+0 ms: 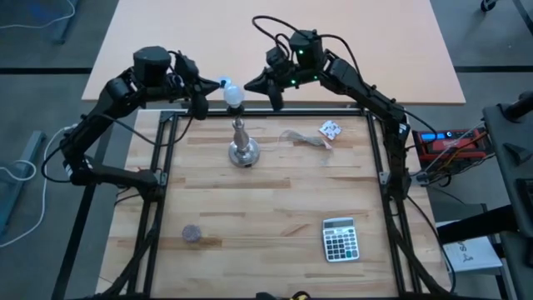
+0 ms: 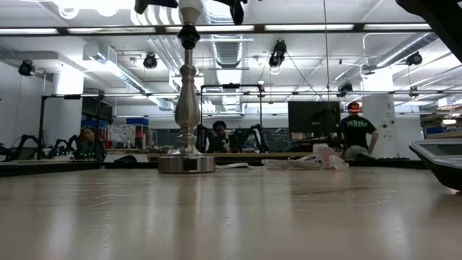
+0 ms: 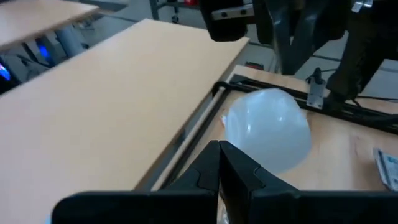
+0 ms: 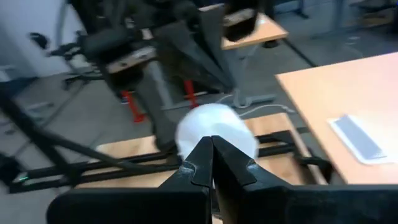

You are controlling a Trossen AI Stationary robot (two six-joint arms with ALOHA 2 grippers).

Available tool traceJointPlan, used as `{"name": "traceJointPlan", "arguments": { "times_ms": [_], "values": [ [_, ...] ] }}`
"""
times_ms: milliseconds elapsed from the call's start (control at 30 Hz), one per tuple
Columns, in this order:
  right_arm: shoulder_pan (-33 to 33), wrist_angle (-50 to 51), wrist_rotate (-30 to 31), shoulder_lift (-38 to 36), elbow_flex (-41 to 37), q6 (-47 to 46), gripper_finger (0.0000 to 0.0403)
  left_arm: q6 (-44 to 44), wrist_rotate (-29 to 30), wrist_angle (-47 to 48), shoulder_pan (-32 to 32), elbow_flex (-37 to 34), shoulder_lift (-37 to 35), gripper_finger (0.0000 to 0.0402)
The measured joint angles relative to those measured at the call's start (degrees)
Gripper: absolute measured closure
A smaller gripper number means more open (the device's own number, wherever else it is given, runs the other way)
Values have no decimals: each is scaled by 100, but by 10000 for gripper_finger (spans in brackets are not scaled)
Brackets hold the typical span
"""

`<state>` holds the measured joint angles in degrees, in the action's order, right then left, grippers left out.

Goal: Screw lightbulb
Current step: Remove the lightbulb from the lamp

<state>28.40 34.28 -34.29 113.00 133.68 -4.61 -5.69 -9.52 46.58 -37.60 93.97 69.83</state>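
Flanking the lightbulb (image 1: pixel 232 92) atop the stand (image 1: pixel 242 143), both grippers' fingers are closed, holding nothing.

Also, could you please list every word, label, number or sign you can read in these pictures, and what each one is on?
Nothing can be read.
Calculator: key markings too small.
Crumpled paper scrap: grey pattern, no legible words.
White sheet at the table's right edge: dark mark, too blurred.
Red box with blue display: unreadable.
Lightbulb and stand: no markings visible.

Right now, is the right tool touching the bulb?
Cannot tell. Right wrist view: the right tool has its shut tips overlapping the bulb, hiding any contact. High view: the tool sits close beside it, no plain gap.
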Motion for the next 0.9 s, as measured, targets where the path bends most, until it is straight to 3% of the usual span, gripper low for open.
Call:
{"name": "traceJointPlan", "arguments": {
  "times_ms": [200, 367, 900],
  "values": [
    [3, 72, -770, 267, 1, -416, 403, 123, -340, 86, 7, -2, 139, 401],
    [2, 110, -814, 371, -1, -494, 403, 315, -603, 78, 4, -2, 157, 401],
    [1, 8, 21, 305, 128, -98, 403, 583, -950, 51, 22, -2, 85, 401]
  ]
}}
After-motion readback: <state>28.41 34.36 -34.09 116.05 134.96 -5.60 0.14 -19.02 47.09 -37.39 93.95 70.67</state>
